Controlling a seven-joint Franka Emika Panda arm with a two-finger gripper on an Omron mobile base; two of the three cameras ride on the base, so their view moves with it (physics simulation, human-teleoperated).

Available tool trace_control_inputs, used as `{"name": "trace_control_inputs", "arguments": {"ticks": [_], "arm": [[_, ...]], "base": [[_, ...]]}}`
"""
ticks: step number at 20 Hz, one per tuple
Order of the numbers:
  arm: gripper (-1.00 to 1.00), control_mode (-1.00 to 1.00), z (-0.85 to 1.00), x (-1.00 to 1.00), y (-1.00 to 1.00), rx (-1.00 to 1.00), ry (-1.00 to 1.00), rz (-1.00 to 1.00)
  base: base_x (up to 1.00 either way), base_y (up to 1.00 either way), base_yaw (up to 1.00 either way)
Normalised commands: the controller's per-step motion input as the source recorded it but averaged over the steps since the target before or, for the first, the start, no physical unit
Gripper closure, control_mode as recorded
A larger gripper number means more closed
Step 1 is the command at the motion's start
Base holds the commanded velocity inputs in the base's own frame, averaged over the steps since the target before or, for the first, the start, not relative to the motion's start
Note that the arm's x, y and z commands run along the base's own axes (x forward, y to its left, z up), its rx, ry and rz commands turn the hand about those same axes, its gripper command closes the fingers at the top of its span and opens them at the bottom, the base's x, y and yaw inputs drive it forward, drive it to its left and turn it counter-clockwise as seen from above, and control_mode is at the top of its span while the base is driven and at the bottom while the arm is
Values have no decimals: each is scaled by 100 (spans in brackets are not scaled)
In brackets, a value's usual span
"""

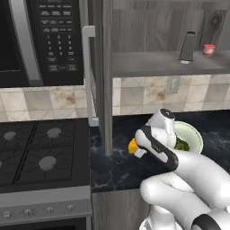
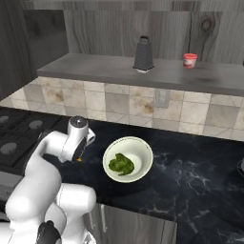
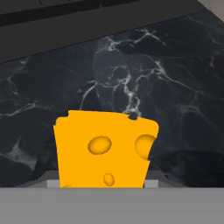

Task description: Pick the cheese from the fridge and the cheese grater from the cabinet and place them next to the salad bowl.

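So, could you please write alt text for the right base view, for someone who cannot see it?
A white robot arm bends low over a black marble counter, its tool just left of a cream salad bowl holding green leaves. Above, on the open cabinet's shelf, stand a dark cheese grater and a small red-and-white cup.

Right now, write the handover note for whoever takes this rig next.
Gripper: low over the dark counter, left of the salad bowl; cheese sits between the fingers, grip or release unclear.
Cheese grater: upright on the shelf of the open cabinet, beside a red cup.
Done: cheese brought next to the bowl.
Left: confirm the cheese is released, fetch the grater, set it by the bowl.
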Motion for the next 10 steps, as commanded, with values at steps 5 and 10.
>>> {"name": "trace_control_inputs", "arguments": {"ticks": [5,10], "arm": [[100,-100,-43,26,1,0,0,3],[100,-100,-40,22,0,0,0,4]], "base": [[0,0,0],[0,0,0]]}}
